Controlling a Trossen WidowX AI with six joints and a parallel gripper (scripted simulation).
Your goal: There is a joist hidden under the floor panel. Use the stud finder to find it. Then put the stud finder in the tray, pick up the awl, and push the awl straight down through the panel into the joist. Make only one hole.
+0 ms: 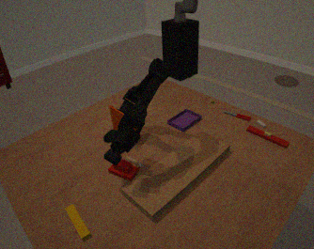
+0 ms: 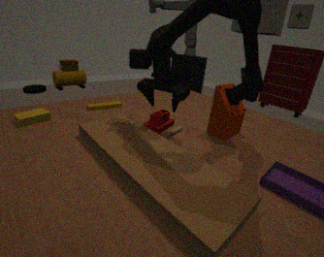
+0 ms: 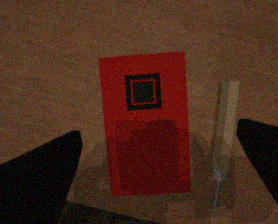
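Observation:
The red stud finder (image 1: 124, 169) (image 2: 159, 121) (image 3: 145, 117) lies on the table beside the pale floor panel (image 1: 155, 205) (image 2: 218, 231). The awl (image 2: 174, 132) (image 3: 227, 125), with a pale handle and a thin metal tip, lies next to it, on its right in the wrist view. My gripper (image 1: 110, 147) (image 2: 163, 107) (image 3: 158, 132) is open and empty above them, pointing down; both tools show between its fingertips in the wrist view. The purple tray (image 1: 184, 119) (image 2: 301, 190) holds nothing that I can see. Arm shadows fall across the panel. The joist is hidden.
An orange block (image 1: 116, 117) (image 2: 225, 119) stands upright by the arm's base. A yellow bar (image 1: 78, 222) lies near the front left in the top view. A red bar (image 1: 268, 136) and a red-handled tool (image 1: 243, 116) lie at the right.

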